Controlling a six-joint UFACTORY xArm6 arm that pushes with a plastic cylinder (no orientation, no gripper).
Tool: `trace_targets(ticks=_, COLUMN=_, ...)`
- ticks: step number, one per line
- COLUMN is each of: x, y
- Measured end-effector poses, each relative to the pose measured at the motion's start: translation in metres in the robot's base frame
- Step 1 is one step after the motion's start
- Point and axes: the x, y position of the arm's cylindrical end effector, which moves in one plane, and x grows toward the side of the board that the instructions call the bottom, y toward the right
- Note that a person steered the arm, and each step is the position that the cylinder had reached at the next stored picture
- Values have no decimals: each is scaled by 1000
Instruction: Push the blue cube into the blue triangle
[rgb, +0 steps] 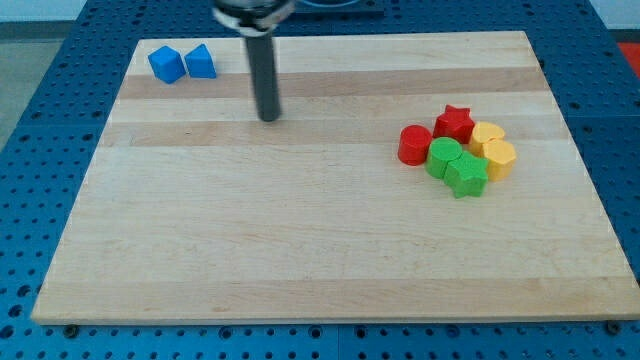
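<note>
**Blue pair already together at the far-left corner**

Green star lies nearest the camera, at the front of a tight cluster by the desk's right edge. A second green block touches it, with a red cylinder to its left, a red star behind, and two yellow blocks on the right. That cluster sits well apart from the task's things and looks to be out of play.

Up in the far-left corner, the blue cube rests just beside the blue triangle, cube on the outside; they appear to touch or nearly so. Judged from that, the push is done or all but done, which would explain why nothing presses on the cube.

The arm's rod stands upright, coming down from the far edge. My tip rests on bare wood to the right of the blue pair and a little nearer the camera, touching neither. The tool is a plain rod with nothing to open or close, and it holds nothing.
</note>
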Motion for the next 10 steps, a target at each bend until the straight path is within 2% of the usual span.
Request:
trace_targets(ticks=3, x=-22, y=-179)
trace_targets(ticks=4, x=-34, y=-194)
trace_targets(ticks=7, x=-120, y=-192)
trace_targets(ticks=10, x=-104, y=-146)
